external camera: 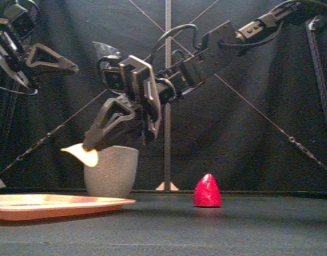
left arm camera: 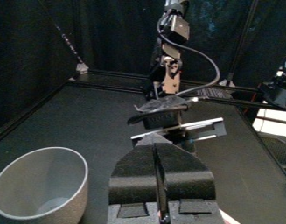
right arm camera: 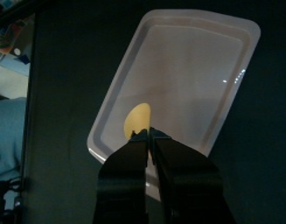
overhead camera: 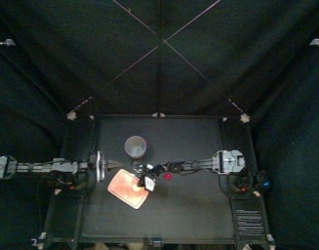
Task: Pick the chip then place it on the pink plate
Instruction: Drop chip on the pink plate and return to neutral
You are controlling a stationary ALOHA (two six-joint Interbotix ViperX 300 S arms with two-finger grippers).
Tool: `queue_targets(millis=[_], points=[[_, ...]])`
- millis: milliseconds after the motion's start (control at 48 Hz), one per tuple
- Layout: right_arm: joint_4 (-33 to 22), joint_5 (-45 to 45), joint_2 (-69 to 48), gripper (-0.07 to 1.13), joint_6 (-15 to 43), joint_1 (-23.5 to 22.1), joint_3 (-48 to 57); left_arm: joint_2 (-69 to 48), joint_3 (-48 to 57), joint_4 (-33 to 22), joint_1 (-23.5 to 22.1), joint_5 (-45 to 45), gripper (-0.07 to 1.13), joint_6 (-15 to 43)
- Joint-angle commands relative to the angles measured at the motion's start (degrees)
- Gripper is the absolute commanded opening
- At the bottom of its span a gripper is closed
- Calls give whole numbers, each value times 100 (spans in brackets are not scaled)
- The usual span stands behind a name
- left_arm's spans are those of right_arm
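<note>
Right tool [right arm camera: 145, 133] pinches the yellow chip [right arm camera: 136, 118] by its edge over the pink plate [right arm camera: 191, 79]; likely light and brittle. Left tool [left arm camera: 159, 150] rests, pressed together.

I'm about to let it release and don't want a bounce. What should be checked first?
1. Chip held in right tool: ok.
2. Chip over plate: ok, by the right wrist view.
3. Chip near the plate's floor: not ok, it hangs high in the front view.
4. Cup away from the tool: ok in the top view.
5. Left tool out of the path: ok, shut, at the left.
</note>
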Motion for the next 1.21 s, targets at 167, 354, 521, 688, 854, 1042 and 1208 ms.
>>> queue_targets(millis=[167,354,521,688,854,1042,1208], points=[[193,-79,220,54,-9,9,-510,26,-62,18,18,-18,4,9],[229,-220,202,74,-18,-18,-448,26,-44,0,9,18,4,9],[202,-492,-149,76,-35,-35,-97,18,-9,-9,9,18,4,-9],[88,-1002,-879,76,-79,-185,703,18,0,-9,9,18,4,-18],[-97,-1521,-1925,76,-88,-316,1670,18,9,-9,9,18,4,0],[-229,-2355,-2979,76,-79,-255,2602,0,0,0,9,18,4,0],[-246,-3296,-3779,76,-62,255,3375,0,9,9,9,18,4,0]])
